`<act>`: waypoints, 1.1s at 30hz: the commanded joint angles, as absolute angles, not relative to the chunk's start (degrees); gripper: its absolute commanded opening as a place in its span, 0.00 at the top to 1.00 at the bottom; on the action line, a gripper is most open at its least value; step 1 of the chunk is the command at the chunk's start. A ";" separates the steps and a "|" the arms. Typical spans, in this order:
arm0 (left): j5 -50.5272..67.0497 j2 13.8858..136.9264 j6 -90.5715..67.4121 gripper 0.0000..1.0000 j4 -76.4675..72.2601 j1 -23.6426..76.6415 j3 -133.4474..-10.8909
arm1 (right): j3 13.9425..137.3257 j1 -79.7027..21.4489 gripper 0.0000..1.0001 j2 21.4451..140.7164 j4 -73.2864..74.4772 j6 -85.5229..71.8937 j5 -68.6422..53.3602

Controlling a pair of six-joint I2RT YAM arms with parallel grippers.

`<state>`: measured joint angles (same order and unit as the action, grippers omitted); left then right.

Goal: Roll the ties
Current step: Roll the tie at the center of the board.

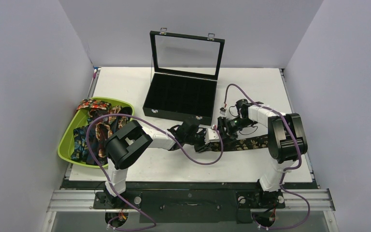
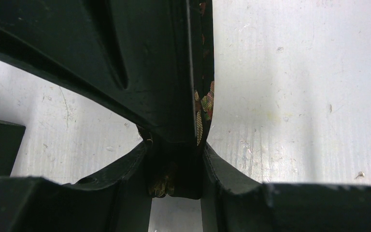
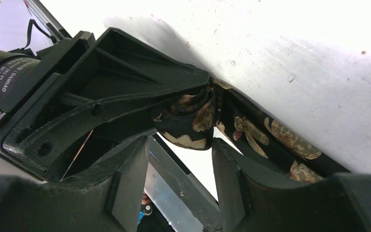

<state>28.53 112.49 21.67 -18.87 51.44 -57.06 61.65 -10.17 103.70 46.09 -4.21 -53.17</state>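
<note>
A dark tie with tan-gold florals [image 1: 251, 143] lies flat on the white table, running right from both grippers. My left gripper [image 1: 211, 137] is shut on its rolled end. In the left wrist view the folded cloth [image 2: 204, 104] is pinched between the jaws of the left gripper [image 2: 176, 166]. My right gripper [image 1: 224, 128] faces it from the far side. In the right wrist view the small roll [image 3: 193, 123] hangs just past the tips of the right gripper [image 3: 181, 150], which is open with a bare gap. More ties [image 1: 94, 133] are heaped in the green tray [image 1: 66, 145].
A black compartment box [image 1: 181, 99] with its glass lid raised [image 1: 187, 53] stands behind the grippers. Purple cables [image 1: 193, 154] loop from both arms. Grey walls close in the table on the left, right and back.
</note>
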 commanded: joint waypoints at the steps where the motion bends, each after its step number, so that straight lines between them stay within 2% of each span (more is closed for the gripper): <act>1: 27.12 115.31 22.15 0.81 -12.22 51.51 -56.14 | 61.11 -10.12 0.53 101.77 46.35 -2.09 -56.27; 4: 27.16 115.39 22.13 0.81 -12.28 51.55 -56.22 | 60.81 -10.32 0.56 102.81 45.52 -1.52 -55.00; 6: 27.11 115.48 21.99 0.81 -12.30 51.58 -56.39 | 60.73 -10.37 0.62 103.84 45.03 -1.12 -53.98; 12: 27.20 115.40 21.63 0.80 -12.22 51.52 -56.34 | 59.34 -9.85 1.00 104.02 44.92 -0.44 -50.48; 17: 27.46 115.31 21.73 0.81 -12.28 51.52 -56.25 | 58.16 -9.31 1.00 103.06 45.40 1.45 -49.49; 19: 27.56 115.24 21.90 0.80 -12.30 51.58 -56.24 | 58.30 -8.98 0.88 102.53 45.83 2.46 -49.47; 20: 27.61 115.19 21.95 0.80 -12.24 51.59 -56.24 | 58.46 -8.79 0.71 102.20 45.68 2.63 -49.96; 21: 27.60 115.15 21.96 0.80 -12.18 51.59 -56.25 | 58.69 -8.46 0.63 101.05 44.82 2.31 -50.38; 22: 27.64 115.14 22.12 0.80 -12.03 51.59 -56.25 | 58.99 -8.41 0.50 100.53 44.21 1.99 -50.85; 24: 27.72 115.14 22.21 0.80 -11.96 51.62 -56.14 | 59.73 -8.38 0.42 99.23 43.01 1.47 -51.67; 28: 27.92 115.20 22.23 0.80 -11.87 51.60 -56.22 | 60.81 -9.23 0.41 99.76 42.25 0.86 -53.39; 33: 27.86 115.37 21.96 0.80 -11.82 51.59 -56.48 | 59.93 -10.51 0.51 101.42 40.87 0.14 -53.95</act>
<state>28.80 112.53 21.63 -18.87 51.44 -57.06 59.20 -9.39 101.75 43.44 0.38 -51.70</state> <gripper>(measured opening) 0.307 0.535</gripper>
